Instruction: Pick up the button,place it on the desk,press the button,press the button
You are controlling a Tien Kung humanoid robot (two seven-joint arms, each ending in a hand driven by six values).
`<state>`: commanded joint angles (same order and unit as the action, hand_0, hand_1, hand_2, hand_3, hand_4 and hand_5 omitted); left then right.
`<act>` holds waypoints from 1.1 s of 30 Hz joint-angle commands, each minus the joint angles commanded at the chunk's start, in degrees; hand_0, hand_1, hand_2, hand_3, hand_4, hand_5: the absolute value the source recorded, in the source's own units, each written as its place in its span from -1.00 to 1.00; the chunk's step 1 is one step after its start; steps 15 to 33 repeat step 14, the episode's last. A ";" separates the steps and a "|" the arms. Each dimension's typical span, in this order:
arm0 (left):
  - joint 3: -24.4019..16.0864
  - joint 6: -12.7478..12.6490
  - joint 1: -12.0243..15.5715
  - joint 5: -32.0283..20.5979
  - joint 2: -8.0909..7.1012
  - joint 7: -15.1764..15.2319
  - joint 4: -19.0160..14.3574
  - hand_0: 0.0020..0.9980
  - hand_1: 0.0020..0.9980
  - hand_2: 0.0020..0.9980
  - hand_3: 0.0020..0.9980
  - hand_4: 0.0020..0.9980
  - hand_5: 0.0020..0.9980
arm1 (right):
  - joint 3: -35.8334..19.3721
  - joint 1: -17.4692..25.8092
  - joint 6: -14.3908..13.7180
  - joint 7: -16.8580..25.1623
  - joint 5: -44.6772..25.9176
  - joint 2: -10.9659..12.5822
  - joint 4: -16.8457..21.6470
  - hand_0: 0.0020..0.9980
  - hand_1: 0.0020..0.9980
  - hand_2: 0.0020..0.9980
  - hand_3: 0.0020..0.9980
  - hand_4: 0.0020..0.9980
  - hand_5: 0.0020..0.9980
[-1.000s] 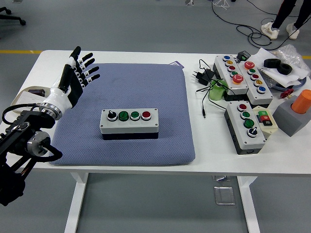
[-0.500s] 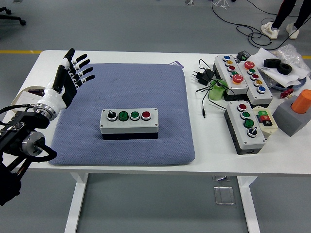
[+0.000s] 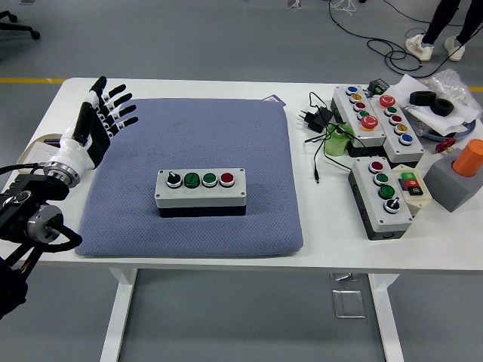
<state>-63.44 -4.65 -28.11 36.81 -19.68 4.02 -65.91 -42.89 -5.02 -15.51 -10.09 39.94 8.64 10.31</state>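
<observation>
Nearest, the button box [image 3: 201, 191] sits on the blue mat [image 3: 226, 136] in the middle of the desk [image 3: 226, 89], untouched. Farther left, the left hand [image 3: 96, 124] hovers over the mat's corner, fingers spread and holding nothing.

1. The button box [image 3: 201, 192] is a grey rectangular case on a black base, lying flat with its long side across the view.
2. Its top carries a row: one black knob, two green buttons, one red button.
3. It sits near the middle of the blue mat [image 3: 249, 143] on the counter [image 3: 317, 249].
</observation>
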 joint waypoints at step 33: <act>-0.65 0.29 0.02 -0.23 -0.04 0.21 0.42 0.55 0.71 0.82 0.79 0.46 1.00 | -0.30 -0.22 -0.04 -0.07 0.36 -0.04 0.00 0.26 -0.05 0.08 0.16 -0.44 -0.96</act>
